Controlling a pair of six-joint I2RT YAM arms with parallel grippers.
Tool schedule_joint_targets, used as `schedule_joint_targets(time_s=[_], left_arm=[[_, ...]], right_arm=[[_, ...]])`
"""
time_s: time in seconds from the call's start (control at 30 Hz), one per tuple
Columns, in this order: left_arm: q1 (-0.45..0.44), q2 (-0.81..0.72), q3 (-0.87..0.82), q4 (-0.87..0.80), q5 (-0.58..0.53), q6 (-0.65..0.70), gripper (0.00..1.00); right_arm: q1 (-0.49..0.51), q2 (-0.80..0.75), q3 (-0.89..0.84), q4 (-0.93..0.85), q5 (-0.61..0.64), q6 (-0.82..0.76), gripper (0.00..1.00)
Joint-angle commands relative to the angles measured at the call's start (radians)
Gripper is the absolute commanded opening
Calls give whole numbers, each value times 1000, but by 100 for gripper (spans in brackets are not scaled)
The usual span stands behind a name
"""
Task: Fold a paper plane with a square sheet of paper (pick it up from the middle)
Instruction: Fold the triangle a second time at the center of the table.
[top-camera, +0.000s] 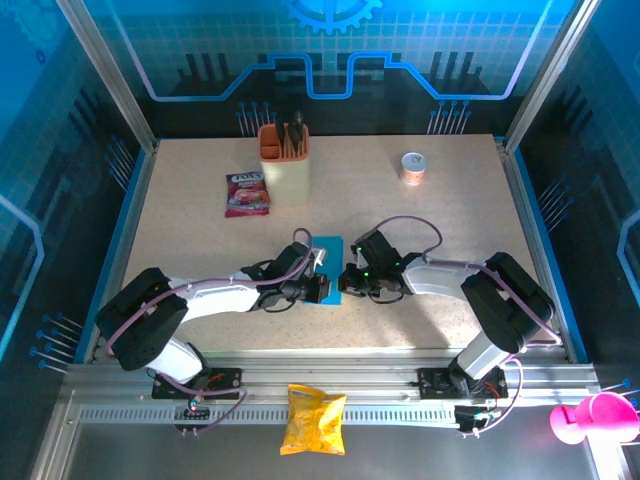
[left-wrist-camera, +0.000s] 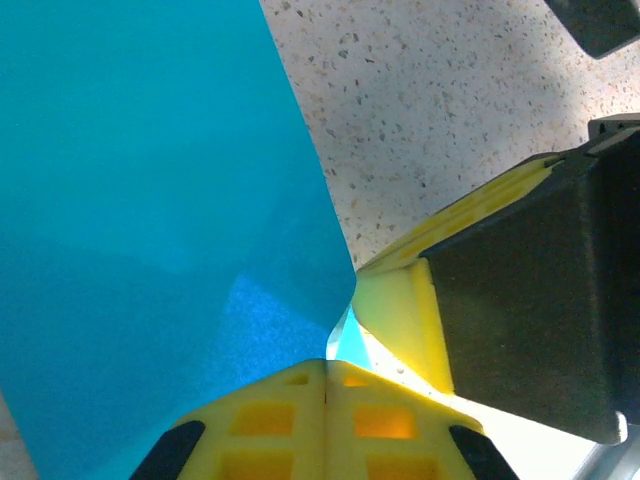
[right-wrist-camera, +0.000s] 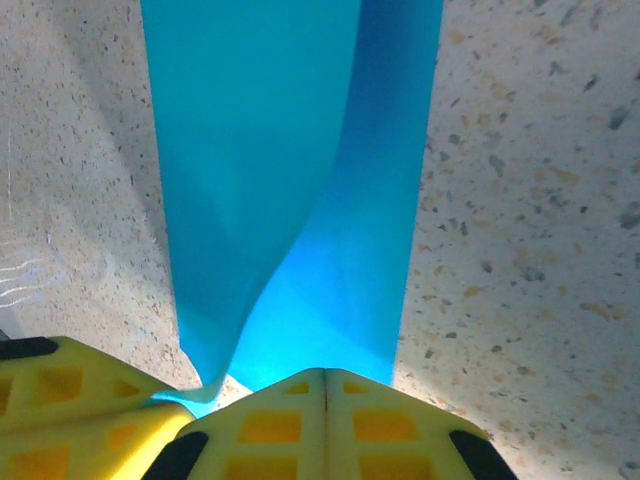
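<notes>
Cyan-blue paper (top-camera: 331, 248) lies partly folded near the middle of the table (top-camera: 450, 220), a little toward its near edge. I see my left gripper (left-wrist-camera: 325, 378) pressed together on the paper's near corner. My right gripper (right-wrist-camera: 325, 385) is clamped on the near end, where one side is lifted and curled.

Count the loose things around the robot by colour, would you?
Blue: 1, sheet of paper
Yellow: 1, crisp bag
Pink: 2, snack packet, plastic thing
Orange: 2, holder, small round tub
Total: 6
</notes>
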Motion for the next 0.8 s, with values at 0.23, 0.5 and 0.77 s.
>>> schedule_joint_targets(time_s=[0.23,0.5,0.77], left_arm=[[5,29,84,-79,54,56,0],[57,94,151,-147,87,153,0],[77,85,138,-187,110,190,0]], right_arm=[[18,81,10,26,6,23,0],[18,93,-10,5,26,17,0],[17,82,-12,-19,42,13,0]])
